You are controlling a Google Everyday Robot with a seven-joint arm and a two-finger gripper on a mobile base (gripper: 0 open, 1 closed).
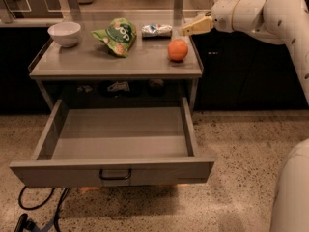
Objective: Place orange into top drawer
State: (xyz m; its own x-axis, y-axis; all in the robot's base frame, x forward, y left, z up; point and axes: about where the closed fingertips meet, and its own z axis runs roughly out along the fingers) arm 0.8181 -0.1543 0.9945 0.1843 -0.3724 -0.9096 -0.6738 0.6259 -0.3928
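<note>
gripper: the gripper (195, 27) hangs over the back right corner of the bench (145, 64), pointing left. Honestly can't tell from here whether it's clenched or released.

arm: the white arm (270, 13) comes in from the right edge of the view and ends at the gripper.

orange: the orange (177, 50) sits on the bench near its right edge. It's just below the gripper and a bit to the left of it, on the near side. There's a clear gap between them, so they're not touching and it's not being grasped.

drawer: the drawer (111, 170) is pulled wide open, well below the gripper and off to its left, with nothing visible inside. The handle (115, 174) is in the middle of the front panel.

packet: a crinkly silver packet (157, 30) lies just left of the gripper, at the back of the bench.

bag: a green bag (116, 36) is farther left, past the packet.

bowl: a white bowl (64, 34) is way over at the far left end (about as far from the gripper as the bench allows).

cable: a dark cable (29, 204) lies on the floor, down at the lower left under the drawer's corner.
</note>
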